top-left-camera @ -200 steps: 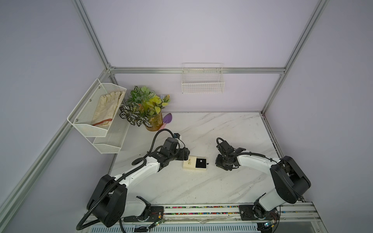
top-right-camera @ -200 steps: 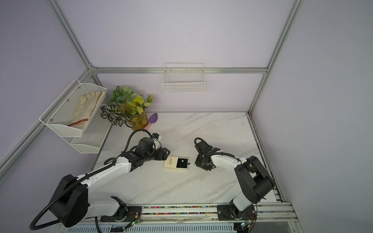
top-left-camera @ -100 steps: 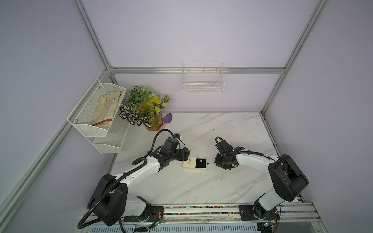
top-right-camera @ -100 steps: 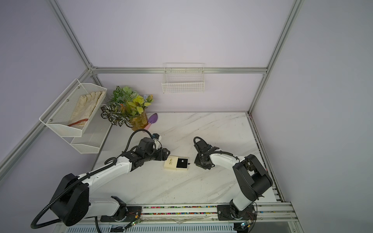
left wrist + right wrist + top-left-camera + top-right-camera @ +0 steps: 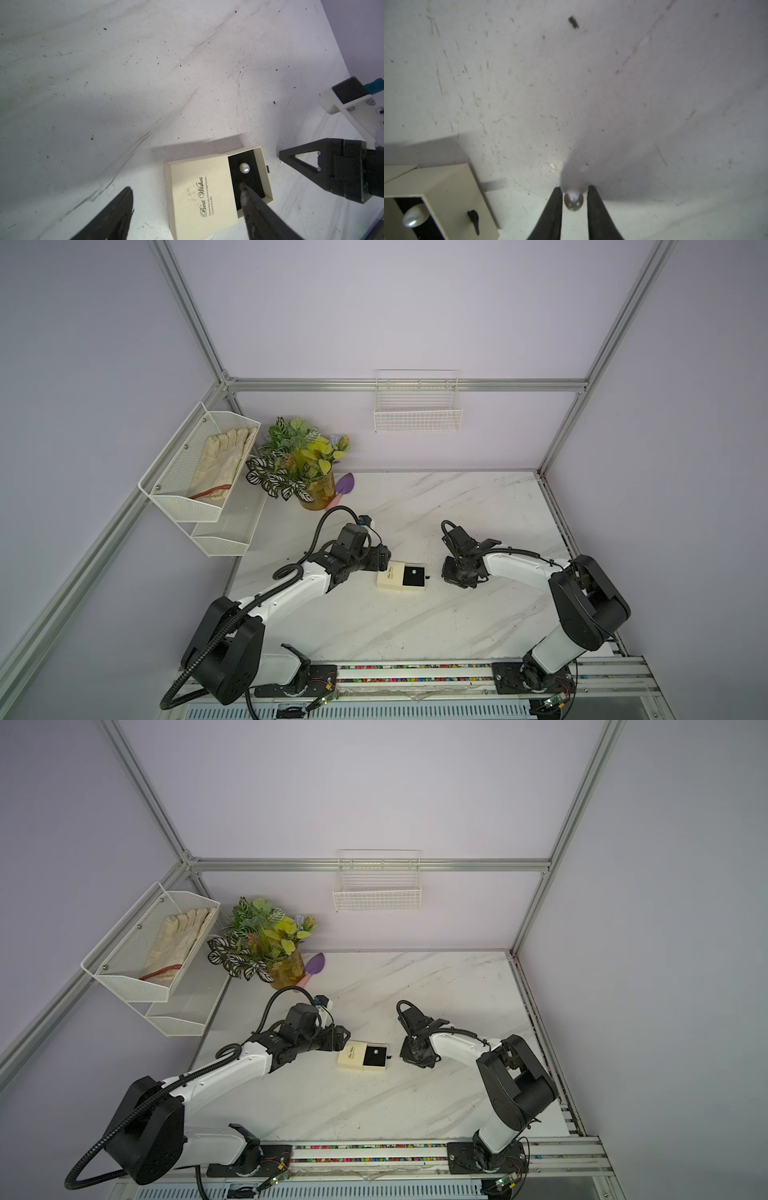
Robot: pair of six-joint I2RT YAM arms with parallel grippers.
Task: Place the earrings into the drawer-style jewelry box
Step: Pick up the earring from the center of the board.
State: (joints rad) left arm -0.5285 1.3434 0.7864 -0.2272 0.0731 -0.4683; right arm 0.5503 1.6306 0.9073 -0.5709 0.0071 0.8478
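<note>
Worktop: white marble-patterned worktop [image 5: 415,622] with grey veins; the wrist views show it scuffed and dotted with dark specks.
Box: a small cream square cardboard jewelry box [image 5: 392,576] lies flat near the middle, with its black-lined tray slid partly out towards the right arm's side.
Bead: a tiny round silvery-white bead earring [image 5: 573,201] sits on the bare surface near the box's tray end, apart from it.
Pot: an amber translucent pot [image 5: 318,494] of green and striped leaves stands in the far left corner.
Scoop: a purple leaf-shaped scoop [image 5: 345,485] with a pink handle lies just beside the pot.
</note>
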